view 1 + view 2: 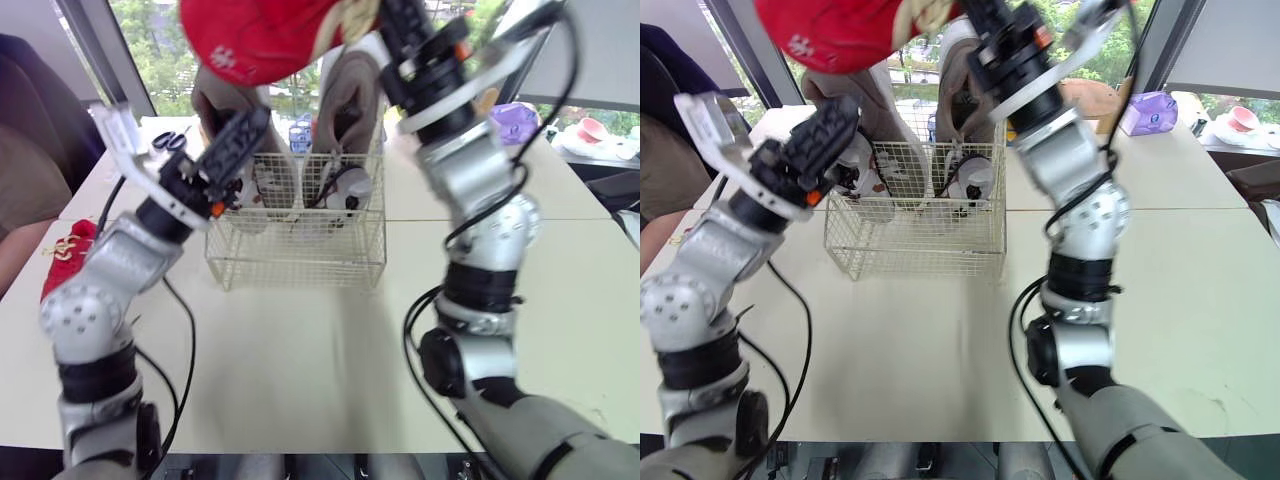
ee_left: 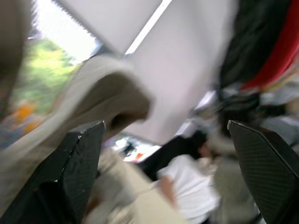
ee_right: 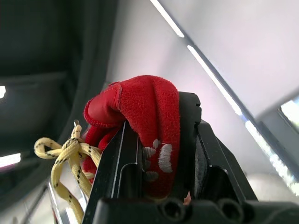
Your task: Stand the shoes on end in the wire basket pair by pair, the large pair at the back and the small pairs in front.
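Right gripper (image 3: 156, 112) is clamped across the soft upper and the sole of the small red shoe (image 1: 265, 40), held high above the wire basket (image 1: 300, 262), where the big beige pair (image 1: 345, 90) stands at the back. Left gripper (image 1: 240, 135) is spread open, empty. Suede looks light and floppy, so pinching against the stiff sole probably steadies it.

A shared office or lab room is suggested: pale tables (image 1: 300, 330) are pushed together, tall windows (image 1: 140, 40) are lined along the far side, and a person (image 1: 25, 180) is seated alongside.
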`<state>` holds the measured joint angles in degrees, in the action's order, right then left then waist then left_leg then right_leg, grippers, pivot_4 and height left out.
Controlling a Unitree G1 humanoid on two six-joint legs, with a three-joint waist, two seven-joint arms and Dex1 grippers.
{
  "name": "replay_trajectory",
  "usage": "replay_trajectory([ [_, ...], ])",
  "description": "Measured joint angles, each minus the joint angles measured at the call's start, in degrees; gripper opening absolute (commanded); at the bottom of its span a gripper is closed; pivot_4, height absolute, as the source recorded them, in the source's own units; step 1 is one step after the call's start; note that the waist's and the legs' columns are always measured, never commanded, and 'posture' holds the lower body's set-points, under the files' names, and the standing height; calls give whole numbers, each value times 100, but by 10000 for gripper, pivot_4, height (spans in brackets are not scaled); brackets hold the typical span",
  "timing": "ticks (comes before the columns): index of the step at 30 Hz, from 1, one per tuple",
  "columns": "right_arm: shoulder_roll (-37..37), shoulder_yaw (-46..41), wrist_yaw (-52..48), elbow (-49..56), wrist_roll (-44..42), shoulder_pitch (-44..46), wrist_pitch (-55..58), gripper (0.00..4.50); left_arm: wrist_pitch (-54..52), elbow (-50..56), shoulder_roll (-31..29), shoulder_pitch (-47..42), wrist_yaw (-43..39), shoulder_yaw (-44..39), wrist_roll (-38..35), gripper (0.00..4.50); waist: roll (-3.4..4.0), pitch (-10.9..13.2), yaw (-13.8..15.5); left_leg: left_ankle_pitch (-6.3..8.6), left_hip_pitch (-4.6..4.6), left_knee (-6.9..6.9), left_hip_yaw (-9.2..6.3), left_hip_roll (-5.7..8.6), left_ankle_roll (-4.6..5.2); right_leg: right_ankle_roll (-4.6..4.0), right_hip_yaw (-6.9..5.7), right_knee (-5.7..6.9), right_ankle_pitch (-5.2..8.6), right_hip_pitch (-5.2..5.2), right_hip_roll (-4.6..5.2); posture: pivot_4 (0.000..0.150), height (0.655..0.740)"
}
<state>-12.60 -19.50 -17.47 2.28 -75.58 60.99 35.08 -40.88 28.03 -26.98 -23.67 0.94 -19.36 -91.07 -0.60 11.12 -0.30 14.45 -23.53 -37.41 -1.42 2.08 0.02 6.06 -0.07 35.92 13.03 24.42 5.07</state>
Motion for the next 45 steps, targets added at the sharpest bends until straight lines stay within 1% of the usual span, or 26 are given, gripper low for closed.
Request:
replay_trajectory([
  [1, -303, -54, -289, -130, 11, -5, 92, 7685, 43, 205, -17, 206, 194, -15, -60, 44640, 0, 0, -2, 0, 0, 0, 1, 1, 1, 0, 1, -10, 0, -2, 1, 1500, 7400],
  [3, -1146, 26, -1051, -451, 178, -21, 426, 7685, 149, 768, -45, 715, 565, -4, -181, 44640, 0, 0, -30, 4, -1, 3, 8, 2, 6, -15, 4, -18, 8, -3, 8, 1500, 7400],
  [7, -2543, 421, -2754, -881, 922, -45, 746, 7685, 230, 1361, -368, 1579, 926, -40, -263, 44640, 2, 0, -46, 4, 2, 22, 11, -8, 6, -20, 4, -31, 11, 0, 6, 1500, 7400],
  [8, -2857, 617, -3197, -919, 1156, -49, 798, 7685, 276, 1425, -462, 1750, 963, -85, -323, 44640, 2, 1, -58, 4, 3, 26, 12, -13, 6, -22, 4, -35, 11, 1, 5, 1500, 7400],
  [10, -3170, 956, -3920, -939, 1622, -47, 765, 7685, 414, 1464, -633, 1845, 998, -238, -440, 44640, 2, 1, -59, 4, 4, 25, 16, -27, 6, -34, 3, -39, 15, 1, -5, 1500, 7400],
  [14, -3263, 1543, -4811, -925, 2405, -64, 493, 7685, 575, 1475, -948, 1951, 919, -441, -551, 44640, 2, 1, -38, 3, 5, 25, 26, -35, 4, -40, 4, -48, 13, -1, -13, 1500, 7400],
  [16, -3275, 1837, -5117, -787, 2910, -197, 118, 7685, 615, 1419, -1036, 2141, 842, -444, -563, 44640, 1, 0, -32, 4, 5, 25, 28, -35, 4, -40, 3, -59, 13, -5, -13, 1500, 7400],
  [22, -2958, 2573, -5442, -620, 4223, -694, -1061, 7685, 650, 1248, -1147, 2195, 693, -437, -562, 44640, 1, 0, -12, 3, 2, 22, 30, -25, 2, -39, 4, -60, 12, -5, -9, 1500, 7400],
  [26, -2865, 2789, -5548, -621, 4768, -838, -1583, 7685, 650, 1161, -1283, 2143, 615, -436, -559, 44640, 1, 0, -17, 3, 2, 23, 28, -26, 0, -40, 4, -60, 12, -5, -10, 1500, 7400],
  [31, -2682, 2873, -5610, -635, 5051, -1036, -1706, 7685, 650, 1108, -1359, 2127, 546, -436, -557, 44640, 1, 0, -21, 3, 2, 23, 27, -26, -1, -40, 4, -59, 11, -5, -6, 1500, 7400],
  [33, -2675, 2855, -5622, -637, 5068, -1037, -1705, 17491, 650, 1107, -1359, 2127, 545, -436, -556, 45000, 1, 0, -20, 3, 2, 23, 26, -26, -1, -41, 4, -60, 11, -5, -3, 1500, 7400],
  [34, -2674, 2843, -5638, -637, 5067, -1040, -1693, 21174, 650, 1107, -1359, 2128, 546, -436, -556, 45000, 1, 0, -20, 3, 2, 23, 26, -26, -1, -41, 4, -60, 11, -5, -3, 1500, 7400],
  [37, -2675, 2813, -5691, -636, 5067, -1079, -1664, 36059, 652, 1089, -1359, 2130, 546, -437, -555, 45000, 1, 0, -23, 3, 2, 23, 25, -26, -1, -41, 4, -59, 11, -5, -3, 1500, 7400],
  [38, -2677, 2802, -5697, -631, 5061, -1087, -1628, 38692, 653, 1075, -1359, 2134, 546, -442, -555, 45000, 1, 0, -23, 3, 2, 23, 25, -26, -1, -42, 4, -59, 11, -5, -3, 1500, 7400],
  [39, -2689, 2767, -5697, -618, 5047, -1086, -1530, 44758, 655, 1050, -1360, 2142, 546, -453, -553, 45000, 1, 0, -22, 3, 2, 23, 25, -26, -1, -42, 4, -59, 11, -5, -3, 1500, 7400],
  [45, -2973, 2311, -5710, -160, 4452, -817, -556, 44758, 650, 812, -1554, 2388, 458, -766, -458, 45000, 1, 1, -23, 4, 2, 25, 24, -28, -2, -43, 4, -58, 11, -2, 0, 1500, 7400],
])
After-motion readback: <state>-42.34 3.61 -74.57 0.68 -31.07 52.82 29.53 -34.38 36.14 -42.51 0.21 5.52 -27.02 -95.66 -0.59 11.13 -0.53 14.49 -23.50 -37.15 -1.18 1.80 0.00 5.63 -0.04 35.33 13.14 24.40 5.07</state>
